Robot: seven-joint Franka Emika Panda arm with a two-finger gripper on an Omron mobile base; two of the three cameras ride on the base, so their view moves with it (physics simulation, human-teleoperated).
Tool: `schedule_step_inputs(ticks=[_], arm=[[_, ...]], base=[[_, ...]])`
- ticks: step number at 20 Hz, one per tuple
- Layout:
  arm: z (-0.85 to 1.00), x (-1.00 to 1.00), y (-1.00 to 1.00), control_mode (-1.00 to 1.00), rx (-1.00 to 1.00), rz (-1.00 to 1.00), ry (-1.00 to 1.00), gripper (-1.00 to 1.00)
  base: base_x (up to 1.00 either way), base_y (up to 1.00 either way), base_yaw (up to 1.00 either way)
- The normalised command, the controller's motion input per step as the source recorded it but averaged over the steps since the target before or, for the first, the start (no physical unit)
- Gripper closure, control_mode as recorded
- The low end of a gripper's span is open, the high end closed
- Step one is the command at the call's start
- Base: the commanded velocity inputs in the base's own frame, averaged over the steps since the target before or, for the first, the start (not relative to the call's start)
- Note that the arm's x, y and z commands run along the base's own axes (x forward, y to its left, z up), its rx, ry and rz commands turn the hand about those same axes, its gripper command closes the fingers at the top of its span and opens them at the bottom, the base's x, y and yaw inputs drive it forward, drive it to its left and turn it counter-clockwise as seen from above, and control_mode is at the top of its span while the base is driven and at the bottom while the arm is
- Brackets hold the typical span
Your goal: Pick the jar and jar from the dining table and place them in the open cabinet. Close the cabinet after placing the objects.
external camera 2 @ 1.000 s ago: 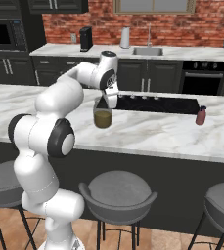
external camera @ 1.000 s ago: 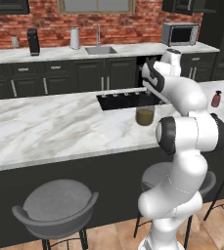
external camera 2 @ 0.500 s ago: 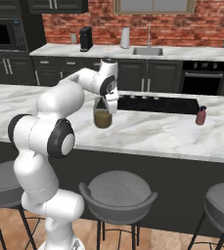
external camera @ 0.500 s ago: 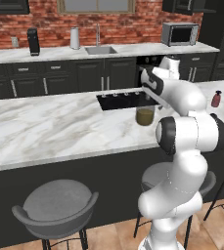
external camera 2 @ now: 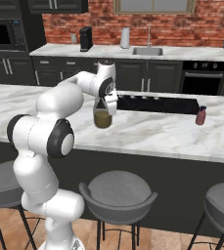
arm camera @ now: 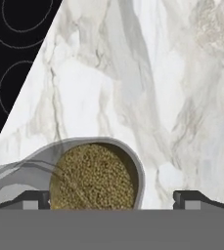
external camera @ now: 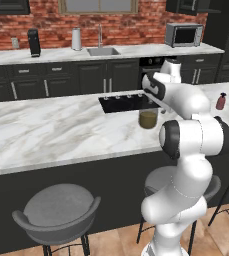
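Two jars on the dining table (external camera: 46, 135): olive-yellow jar (external camera: 148, 118) at frame center in the left base view, just beside the cooktop (external camera: 123, 103); reddish jar (external camera: 220, 101) far right, well apart. Gripper (external camera 2: 103, 104) sits right above the olive jar, fingers spread wide, nothing held. In hand view the jar (arm camera: 96, 178) sits bottom left, off toward the left fingertip (arm camera: 33, 200), not centred between the tips. Risk: descending like this, that finger likely lands on the rim or clips the glass wall, tipping or skidding the jar on slick marble toward the cooktop. Closing off-centre could also squirt it out sideways. Needs lateral correction first, I'd judge.
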Motion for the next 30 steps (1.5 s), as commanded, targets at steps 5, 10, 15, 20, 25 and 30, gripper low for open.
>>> schedule_step_inputs(ticks=[5, 10, 15, 20, 25, 30], arm=[[-0.34, 0.00, 0.04, -1.00, -0.05, 0.00, 0.00, 1.00], [-0.30, -0.03, 0.00, -1.00, -0.02, 0.00, 0.00, 1.00], [-0.30, -0.05, 0.00, -1.00, -0.03, 0.00, 0.00, 1.00], [-0.29, -0.03, 0.00, -1.00, -0.03, 0.00, 0.00, 1.00], [-0.17, -0.05, 0.09, -1.00, -0.01, 0.00, 0.00, 1.00], [0.00, -0.22, 0.04, -1.00, 0.00, 0.00, 0.00, 1.00]], base=[[0.00, 0.00, 0.00], [0.00, 0.00, 0.00], [0.00, 0.00, 0.00], [0.00, 0.00, 0.00], [0.00, 0.00, 0.00], [0.00, 0.00, 0.00]])
